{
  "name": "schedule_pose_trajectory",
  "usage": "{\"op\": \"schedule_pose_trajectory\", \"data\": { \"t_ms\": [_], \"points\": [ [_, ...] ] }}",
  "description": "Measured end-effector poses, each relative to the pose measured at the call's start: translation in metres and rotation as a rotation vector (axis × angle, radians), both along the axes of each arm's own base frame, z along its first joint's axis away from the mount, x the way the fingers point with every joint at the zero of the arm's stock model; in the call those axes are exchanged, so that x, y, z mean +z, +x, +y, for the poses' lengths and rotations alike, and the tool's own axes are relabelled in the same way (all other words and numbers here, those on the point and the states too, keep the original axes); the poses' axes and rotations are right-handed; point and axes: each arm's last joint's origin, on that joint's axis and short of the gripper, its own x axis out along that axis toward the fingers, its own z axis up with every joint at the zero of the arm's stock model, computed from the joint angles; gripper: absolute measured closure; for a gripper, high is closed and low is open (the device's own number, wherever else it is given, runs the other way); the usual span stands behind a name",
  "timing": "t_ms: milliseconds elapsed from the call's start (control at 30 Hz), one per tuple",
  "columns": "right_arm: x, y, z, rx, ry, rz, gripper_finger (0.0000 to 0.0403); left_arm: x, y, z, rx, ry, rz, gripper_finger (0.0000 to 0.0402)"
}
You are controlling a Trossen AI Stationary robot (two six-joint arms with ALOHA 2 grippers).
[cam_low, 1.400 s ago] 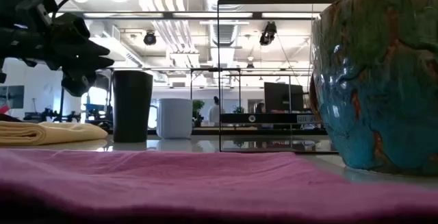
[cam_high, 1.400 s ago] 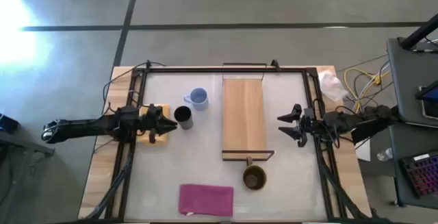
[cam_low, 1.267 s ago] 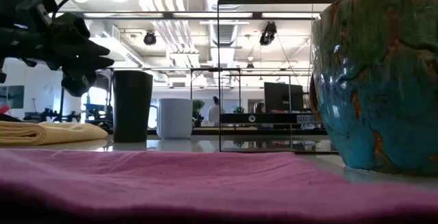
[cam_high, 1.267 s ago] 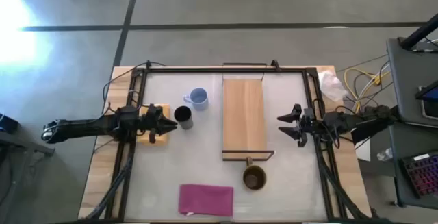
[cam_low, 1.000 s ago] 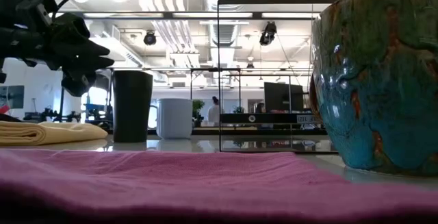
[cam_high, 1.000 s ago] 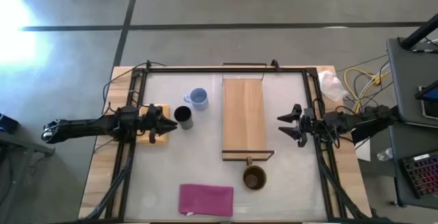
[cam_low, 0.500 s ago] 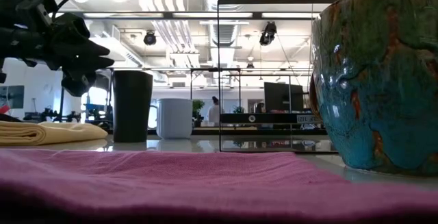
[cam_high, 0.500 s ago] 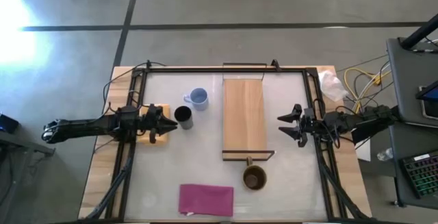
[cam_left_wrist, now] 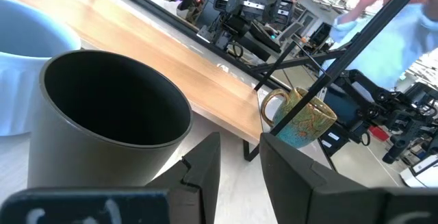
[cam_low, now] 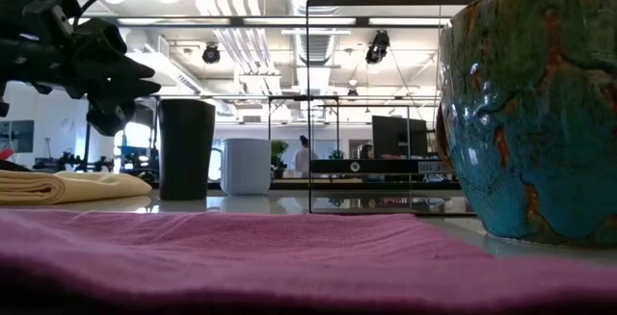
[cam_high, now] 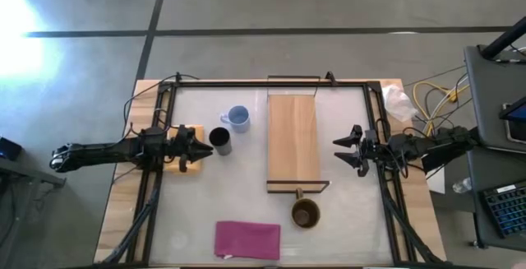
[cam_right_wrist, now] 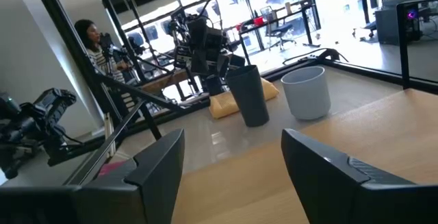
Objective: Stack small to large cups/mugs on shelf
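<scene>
The small black cup [cam_high: 220, 141] stands upright on the table just right of the yellow-tan pad [cam_high: 186, 148]. The light blue mug [cam_high: 238, 118] stands beyond it. The brown glossy mug [cam_high: 305, 212] stands near the shelf's framed end. The light-wood shelf [cam_high: 293, 141] lies flat at mid-table. My left gripper [cam_high: 205, 148] hovers above the pad with a narrow gap between its fingers, pointing at the black cup [cam_left_wrist: 102, 135] and not touching it. My right gripper [cam_high: 339, 150] is partly open and empty at the shelf's right side.
A magenta cloth [cam_high: 246, 240] lies at the near edge. A dark metal frame [cam_high: 271, 84] runs around the table. The shelf's thin frame [cam_low: 376, 103] stands upright at its near end. A person [cam_right_wrist: 89, 35] shows in the room beyond.
</scene>
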Motion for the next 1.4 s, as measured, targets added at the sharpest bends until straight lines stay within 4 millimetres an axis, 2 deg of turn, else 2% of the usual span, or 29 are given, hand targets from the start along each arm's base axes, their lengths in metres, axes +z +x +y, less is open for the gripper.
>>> {"op": "schedule_pose_trajectory", "data": {
  "t_ms": [1133,1200,1400],
  "points": [
    [0.000,0.000,0.000,0.000,0.001,0.000,0.0165,0.000,0.000,0.000,0.000,0.000,0.000,0.0312],
    [0.001,0.000,0.000,0.002,0.046,-0.016,0.0165,0.000,0.000,0.000,-0.001,0.000,0.000,0.0312],
    [0.021,0.000,0.000,0.066,0.386,-0.235,0.0165,0.000,0.000,0.000,-0.001,0.000,0.000,0.0312]
  ]
}}
